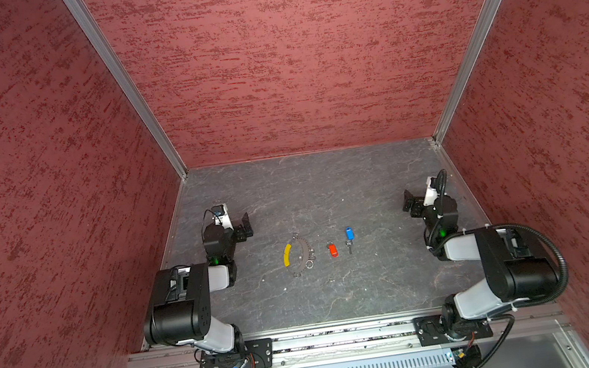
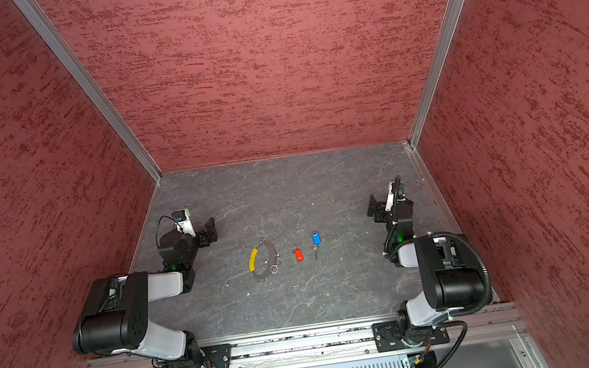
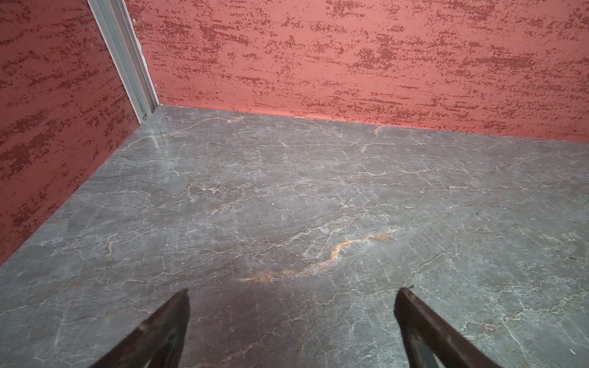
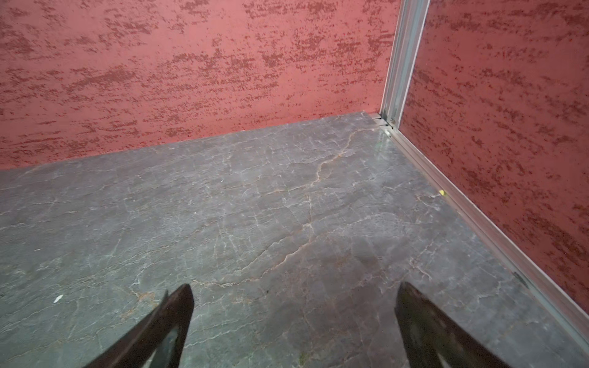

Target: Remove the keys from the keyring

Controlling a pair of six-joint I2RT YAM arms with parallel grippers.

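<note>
Silvery keyring (image 1: 309,250), a thin chain loop with a curved yellow sleeve (image 1: 287,255) and small rings (image 1: 309,264), flat on the grey table (image 1: 340,296). Between the two grippers, nearer the left gripper (image 1: 247,226). Red key (image 1: 332,250) and blue key (image 1: 349,234) off the loop, just beside it, toward the right gripper (image 1: 408,202). Both grippers spread wide over bare table, holding nothing, well apart from all three. Writing too small to read.

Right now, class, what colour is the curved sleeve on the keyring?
Yellow. The keyring's sleeve shows best in a top view.
</note>
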